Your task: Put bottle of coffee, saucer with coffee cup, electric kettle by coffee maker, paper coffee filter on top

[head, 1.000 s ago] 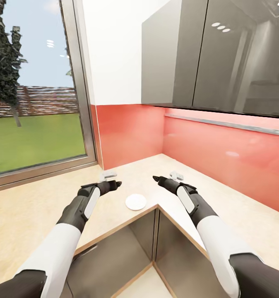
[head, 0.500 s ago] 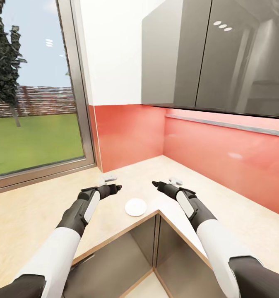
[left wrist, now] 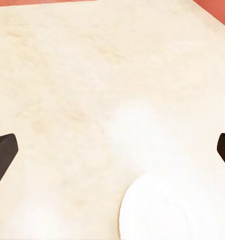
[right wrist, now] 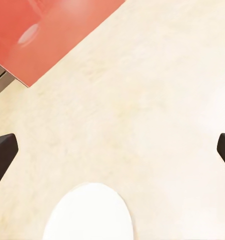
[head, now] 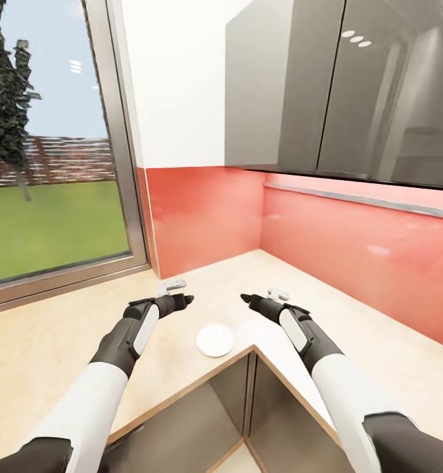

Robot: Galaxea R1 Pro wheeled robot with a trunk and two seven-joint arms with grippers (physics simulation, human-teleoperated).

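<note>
A white round saucer (head: 215, 340) lies flat on the beige countertop (head: 64, 328), close to the inner corner of its front edge. My left gripper (head: 185, 299) hovers above the counter just beyond and left of the saucer, fingers (left wrist: 2, 155) spread wide and empty, so it is open. My right gripper (head: 246, 299) hangs level with it on the saucer's other side, open too, nothing between its fingers (right wrist: 2, 152). The saucer (left wrist: 157, 210) sits between the two grippers and slightly nearer, not under the gap of either one.
The L-shaped counter wraps a corner with a red backsplash (head: 340, 249). Grey glossy wall cabinets (head: 326, 85) hang above the right run. A large window (head: 50, 164) with a metal frame bounds the left run. Grey base cabinet fronts (head: 248, 394) stand below the counter's inner corner.
The whole picture has shifted a little, so the camera has moved: the saucer and counter edge sit lower and the window frame further left. Both arms keep their pose, grippers still open.
</note>
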